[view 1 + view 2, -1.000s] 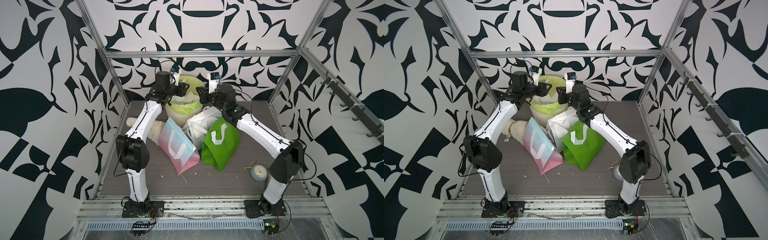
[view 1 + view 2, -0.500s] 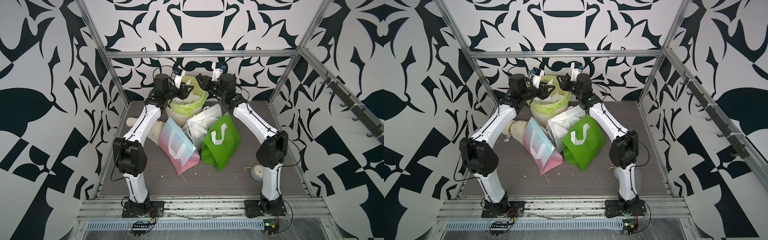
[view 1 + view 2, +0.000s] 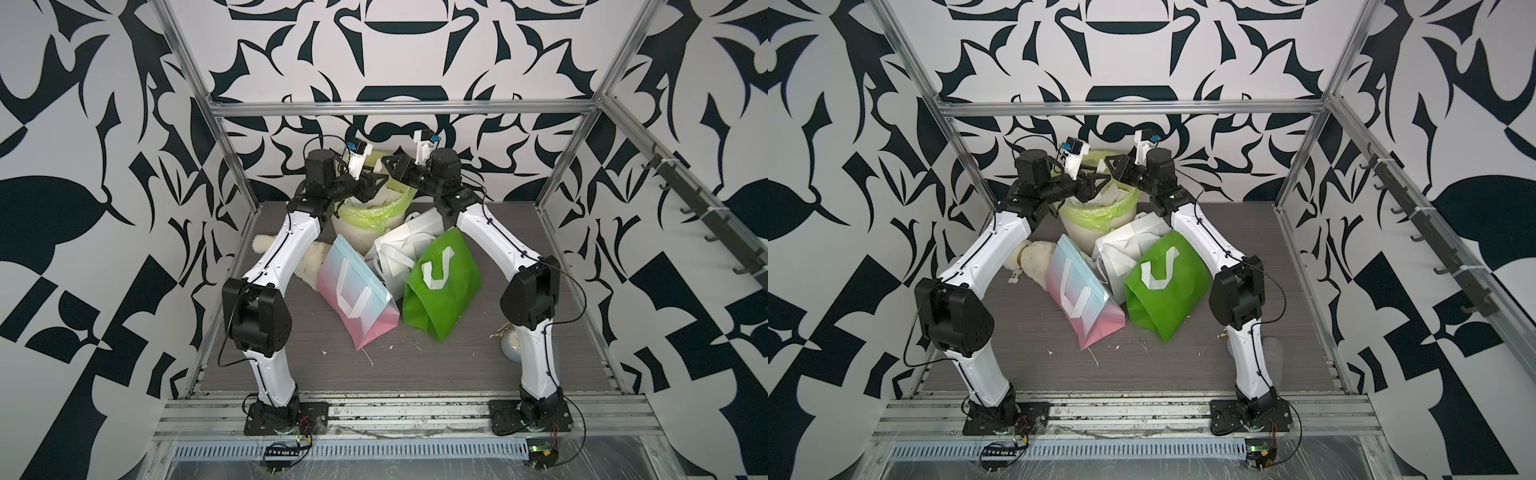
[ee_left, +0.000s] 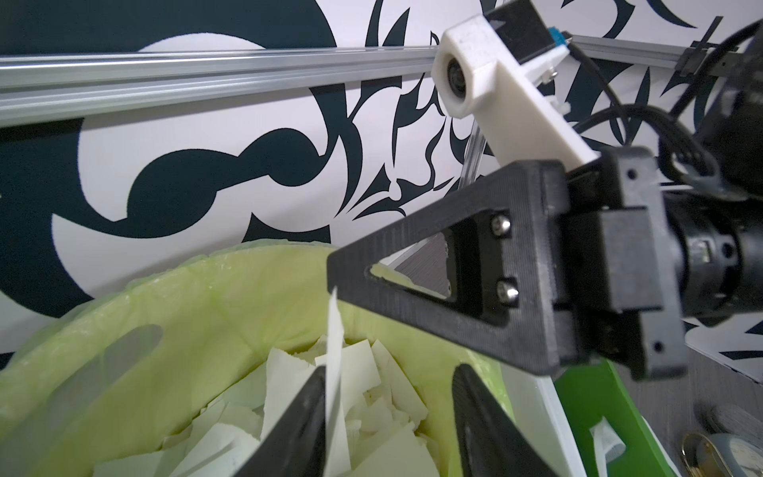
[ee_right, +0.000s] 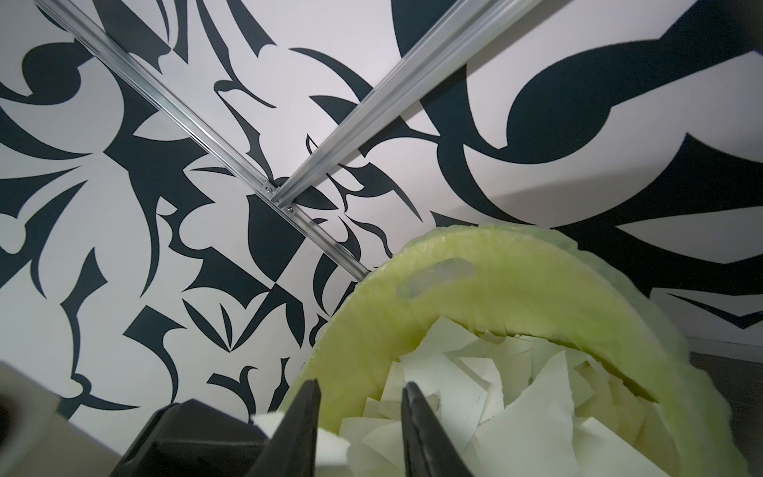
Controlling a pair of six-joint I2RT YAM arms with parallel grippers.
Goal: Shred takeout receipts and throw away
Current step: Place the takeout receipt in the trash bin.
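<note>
Torn white scraps of the takeout receipts [image 4: 289,388] [image 5: 475,380] fill the bin with the green liner [image 3: 374,212] [image 3: 1096,216] at the back of the table. Both grippers hover tip to tip over its mouth. My left gripper [image 3: 382,179] [image 4: 390,371] is open. One narrow white strip [image 4: 333,330] hangs along the inner face of one of its fingers, and the other finger stands well clear of it. My right gripper [image 3: 387,161] [image 5: 361,384] is open too, with nothing between its fingers. A white scrap [image 5: 330,450] lies against the outside of one of them.
In front of the bin lie a pink-blue gift bag [image 3: 353,299], a white gift bag [image 3: 399,249] and a green gift bag [image 3: 440,282]. A cream plush toy [image 3: 307,257] sits under the left arm. A pale round object [image 3: 509,345] sits by the right arm. Tiny scraps [image 3: 368,357] dot the front.
The right gripper has lifted and come in toward the left gripper above the bin's mouth. Both have gone from nearly shut to open, and the right arm's elbow swung inward.
</note>
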